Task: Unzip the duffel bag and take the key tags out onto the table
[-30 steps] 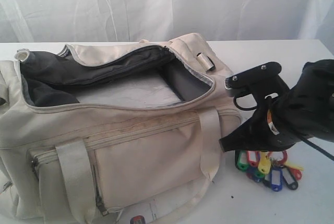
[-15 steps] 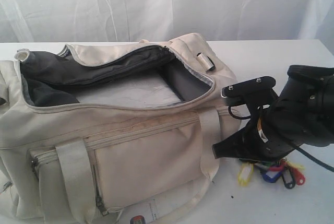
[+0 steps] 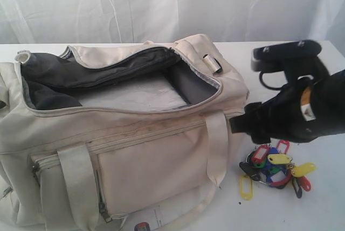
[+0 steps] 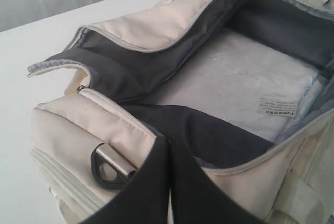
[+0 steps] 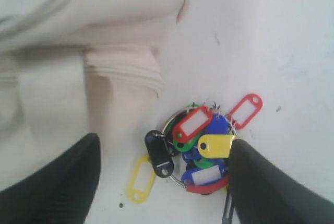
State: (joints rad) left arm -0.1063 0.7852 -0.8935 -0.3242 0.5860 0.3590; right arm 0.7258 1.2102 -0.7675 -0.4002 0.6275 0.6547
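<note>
**Bag open, tags on the table: little left to do**

The duffel bag (image 3: 135, 134) sits with its main zip undone. The top flap is folded back toward 11 o'clock, and the dark grey lining and pale base panel (image 4: 229, 83) show. In the left wrist view nothing lies in that compartment except a small sewn-in white label (image 4: 277, 107). The side pockets are zipped and their contents are hidden.

The key tags (image 3: 272, 166) lie in a bunch on the table (image 3: 323, 209). They are at about 4 o'clock from the bag, just beside its end strap and not touching it as far as I can tell.

The right gripper (image 5: 164, 143) hangs over them at their 12 o'clock. Its fingers are spread wide to either side of the bunch and hold nothing.

The left gripper (image 4: 168, 148) is at the bag's far end. Its fingers are pressed together at the tips, and I cannot tell whether a fold of fabric is nipped between them.

Both parts of the task look done, the unzipping and the taking out. What seems left is for the right arm to draw clear without snagging a ring.
</note>
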